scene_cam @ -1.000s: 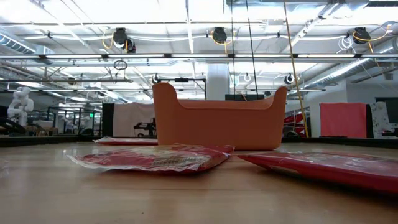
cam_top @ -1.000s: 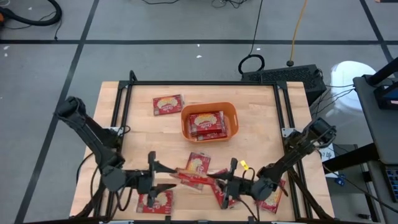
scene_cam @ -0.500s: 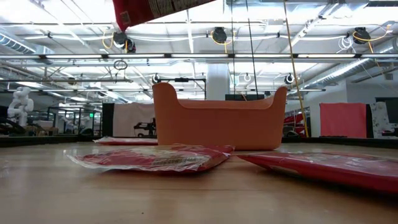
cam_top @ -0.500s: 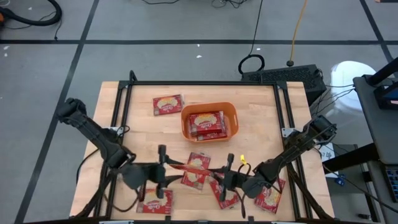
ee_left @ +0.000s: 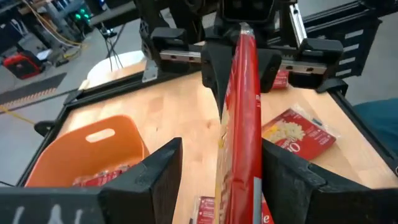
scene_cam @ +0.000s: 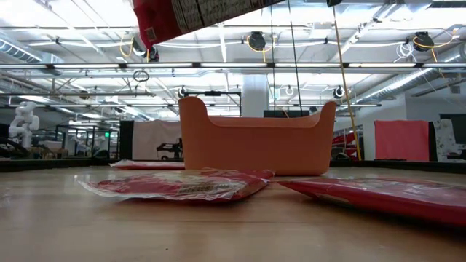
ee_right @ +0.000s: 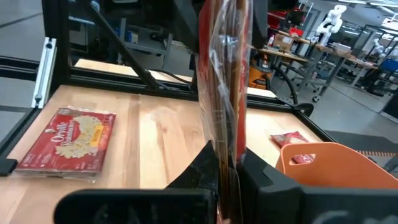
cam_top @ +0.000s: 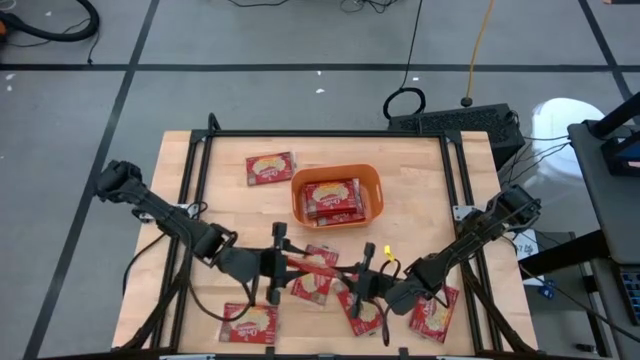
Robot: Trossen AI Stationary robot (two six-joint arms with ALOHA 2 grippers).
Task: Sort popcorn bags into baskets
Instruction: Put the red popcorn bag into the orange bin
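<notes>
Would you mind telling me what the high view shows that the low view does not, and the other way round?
Only the high view shows both arms meeting over the table's near half: the left gripper and right gripper at either end of one raised popcorn bag, plus the bags inside the orange basket and a separate bag beside it. Only the low view shows the raised bag's underside from below and the room behind. Both show the basket and loose bags lying on the wood.
</notes>
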